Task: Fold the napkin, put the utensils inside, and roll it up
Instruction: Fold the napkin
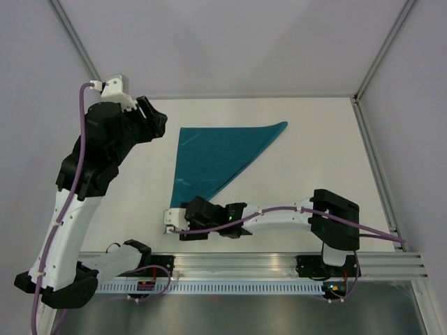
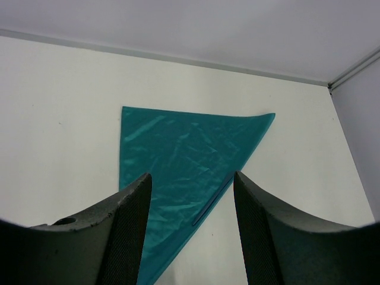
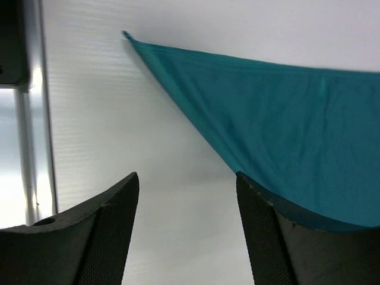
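Note:
The teal napkin (image 1: 213, 157) lies flat on the white table, folded into a triangle with its long point toward the near edge. It also shows in the left wrist view (image 2: 184, 160) and the right wrist view (image 3: 297, 119). My left gripper (image 1: 157, 122) is open and empty, held high to the left of the napkin's far left corner (image 2: 191, 175). My right gripper (image 1: 183, 222) is open and empty, low over the table beside the napkin's near point, its right finger over the cloth's edge (image 3: 187, 175). A dark, thin utensil lies on the napkin along its long slanting edge.
An aluminium rail (image 1: 279, 265) runs along the table's near edge and shows at the left of the right wrist view (image 3: 24, 148). White walls and a metal frame post (image 1: 377, 160) close off the back and right sides.

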You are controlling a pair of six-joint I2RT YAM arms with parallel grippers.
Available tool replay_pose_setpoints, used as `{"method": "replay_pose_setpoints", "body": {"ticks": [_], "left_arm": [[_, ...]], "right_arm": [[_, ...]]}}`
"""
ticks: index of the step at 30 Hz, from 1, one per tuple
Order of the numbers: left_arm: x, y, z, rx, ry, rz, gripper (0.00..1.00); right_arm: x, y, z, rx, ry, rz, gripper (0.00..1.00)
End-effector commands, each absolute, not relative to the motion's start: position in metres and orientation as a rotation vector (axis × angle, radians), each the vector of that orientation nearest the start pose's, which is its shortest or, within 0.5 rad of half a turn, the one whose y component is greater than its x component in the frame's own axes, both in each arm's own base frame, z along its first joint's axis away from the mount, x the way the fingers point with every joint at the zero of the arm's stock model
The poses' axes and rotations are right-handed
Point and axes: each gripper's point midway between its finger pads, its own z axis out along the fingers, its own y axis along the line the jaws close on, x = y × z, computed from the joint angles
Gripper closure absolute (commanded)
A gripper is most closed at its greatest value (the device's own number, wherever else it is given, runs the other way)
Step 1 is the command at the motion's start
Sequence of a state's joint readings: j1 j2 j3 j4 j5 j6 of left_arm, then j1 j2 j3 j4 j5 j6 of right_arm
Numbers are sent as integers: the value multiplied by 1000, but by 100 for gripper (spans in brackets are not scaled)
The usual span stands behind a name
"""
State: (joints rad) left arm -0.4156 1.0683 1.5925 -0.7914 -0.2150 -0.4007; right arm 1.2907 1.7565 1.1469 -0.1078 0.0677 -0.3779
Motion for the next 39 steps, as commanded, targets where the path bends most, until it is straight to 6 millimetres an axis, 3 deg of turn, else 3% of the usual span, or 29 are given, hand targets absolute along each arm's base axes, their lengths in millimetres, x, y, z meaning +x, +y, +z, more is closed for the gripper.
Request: {"method": "replay_pose_setpoints", "body": {"ticks": [1, 6, 10, 14, 22, 35, 39], "left_arm": [[283, -97, 414, -191, 1849, -375, 37], [282, -97, 411, -190, 1853, -373, 38], [280, -96, 409, -192, 1855, -369, 38], [273, -92, 414, -191, 1835, -368, 38], [260, -81, 415, -202, 1828, -345, 38], [252, -77, 414, -193, 1829, -335, 38], [251, -76, 413, -190, 1829, -333, 38]], "right_arm": [[141, 474, 110, -1667, 1433, 336, 29], [129, 489, 89, -1706, 1427, 320, 32], [127, 506, 87, -1664, 1386, 330, 32], [132, 514, 76, -1636, 1371, 316, 36], [122, 530, 71, -1600, 1329, 374, 38], [122, 536, 34, -1619, 1319, 341, 42], [124, 536, 30, -1617, 1310, 320, 47]]}}
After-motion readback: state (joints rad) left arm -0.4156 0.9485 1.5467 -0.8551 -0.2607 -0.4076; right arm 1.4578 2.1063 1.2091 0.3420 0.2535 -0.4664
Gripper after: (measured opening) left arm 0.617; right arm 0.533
